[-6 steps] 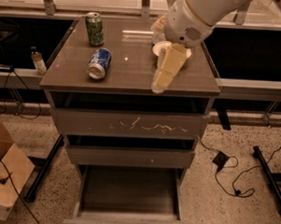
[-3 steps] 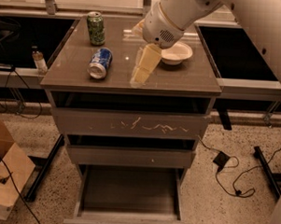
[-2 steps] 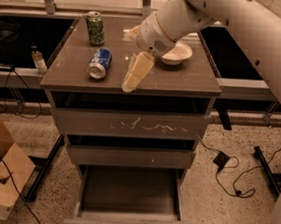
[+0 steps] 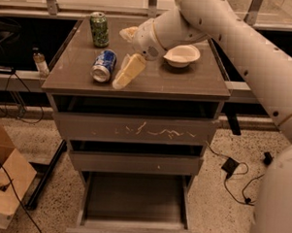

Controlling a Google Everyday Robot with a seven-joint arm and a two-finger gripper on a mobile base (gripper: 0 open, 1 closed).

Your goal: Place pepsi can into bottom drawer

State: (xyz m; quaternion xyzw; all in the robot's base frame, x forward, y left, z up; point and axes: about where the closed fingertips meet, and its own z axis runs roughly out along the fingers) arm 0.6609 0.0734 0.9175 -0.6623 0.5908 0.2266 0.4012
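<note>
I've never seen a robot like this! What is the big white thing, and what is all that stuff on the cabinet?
The big white thing is a robot arm. Its hand, a cream gripper, is right beside a small blue aluminium Pepsi can lying on its side on the grey-brown cabinet top. A green drink can stands behind it, and a round white bowl sits nearby. The Pepsi can is not held. The bottom drawer is open. The picture looks down from the cabinet's front.

A speckled floor (image 4: 219,209) surrounds the cabinet (image 4: 135,130). Black cables (image 4: 238,178) trail below the counter's (image 4: 186,84) right edge, and a cardboard box (image 4: 4,192) sits beyond its front-left corner. The gripper (image 4: 131,65) hangs over the counter's left half.
</note>
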